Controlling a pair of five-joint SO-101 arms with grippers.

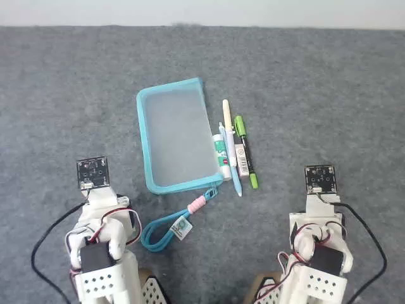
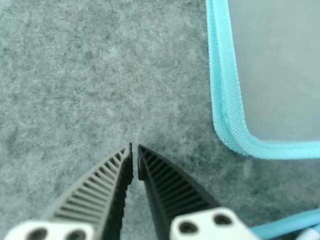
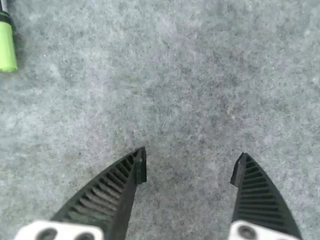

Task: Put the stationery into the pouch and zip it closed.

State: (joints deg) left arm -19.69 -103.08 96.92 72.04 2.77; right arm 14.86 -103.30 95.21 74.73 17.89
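A translucent pouch (image 1: 177,138) with a turquoise border lies flat at the middle of the grey felt; its corner (image 2: 235,125) appears in the left wrist view. Along its right edge lie several stationery items: a glue stick (image 1: 221,156), a light blue pen (image 1: 235,177), a cream pen (image 1: 228,120), a white eraser (image 1: 240,157) and a green marker (image 1: 245,152), whose tip (image 3: 7,47) shows in the right wrist view. My left gripper (image 2: 134,148) is shut over bare felt, near the pouch's near-left corner. My right gripper (image 3: 191,162) is open over bare felt, right of the marker.
A turquoise wrist strap (image 1: 166,229) with a pink bead and a tag trails from the pouch's near corner toward the left arm (image 1: 101,247). The right arm (image 1: 319,253) sits at the near right. Grey felt (image 1: 316,82) covers the table around them.
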